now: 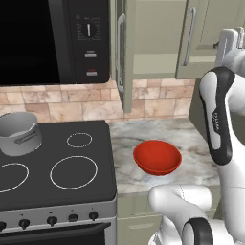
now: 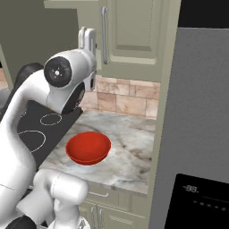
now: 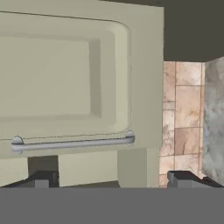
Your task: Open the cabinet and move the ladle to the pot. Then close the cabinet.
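Pincer (image 3: 111, 179) hung with its fingers wide apart, gripping nothing, before the cabinet's (image 1: 158, 38) closed right door and its silver bar handle (image 3: 72, 143), while the left door stood ajar and the grey pot (image 1: 19, 134) sat on the stove (image 1: 57, 162).

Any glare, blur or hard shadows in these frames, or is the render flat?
Left base view: even light, a soft shadow under the red bowl, faint sheen on the pot. Right base view: flat, no glare on the counter. Hand view: sharp, rolled sideways, so the cabinet handle lies level.
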Controlling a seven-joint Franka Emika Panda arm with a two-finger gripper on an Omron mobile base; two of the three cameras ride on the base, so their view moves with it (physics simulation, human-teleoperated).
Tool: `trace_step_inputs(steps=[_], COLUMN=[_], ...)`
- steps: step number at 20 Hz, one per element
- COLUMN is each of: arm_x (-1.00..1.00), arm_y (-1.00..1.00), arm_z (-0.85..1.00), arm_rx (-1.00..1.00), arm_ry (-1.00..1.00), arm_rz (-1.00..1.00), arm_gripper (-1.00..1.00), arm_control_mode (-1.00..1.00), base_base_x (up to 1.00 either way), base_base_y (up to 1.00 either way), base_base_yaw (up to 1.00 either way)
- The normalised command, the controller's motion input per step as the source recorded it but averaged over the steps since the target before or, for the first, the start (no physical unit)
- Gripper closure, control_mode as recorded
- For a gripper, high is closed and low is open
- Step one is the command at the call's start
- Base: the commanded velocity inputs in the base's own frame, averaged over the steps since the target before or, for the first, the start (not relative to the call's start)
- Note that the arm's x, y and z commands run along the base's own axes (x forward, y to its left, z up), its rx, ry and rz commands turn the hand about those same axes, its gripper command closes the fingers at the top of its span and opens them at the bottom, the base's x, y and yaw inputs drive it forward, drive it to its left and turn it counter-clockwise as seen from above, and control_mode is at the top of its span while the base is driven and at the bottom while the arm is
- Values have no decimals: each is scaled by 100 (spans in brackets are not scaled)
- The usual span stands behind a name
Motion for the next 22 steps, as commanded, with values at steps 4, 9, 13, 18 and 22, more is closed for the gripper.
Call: trace_step_inputs(steps=[4, 9, 13, 18, 22], arm_x=[-74, -43, -39, -38, -35], arm_y=[24, 39, 42, 39, 37], arm_z=[0, 2, 8, 3, 4], arm_rx=[-5, -6, -4, -2, -1], arm_ry=[-1, 0, 0, 0, 0], arm_rz=[0, 0, 0, 0, 0], arm_gripper=[-100, -100, -100, -100, -100], arm_control_mode=[-100, -100, -100, -100, -100], base_base_x=[0, 0, 0, 0, 0], base_base_y=[0, 0, 0, 0, 0], base_base_yaw=[0, 0, 0, 0, 0])
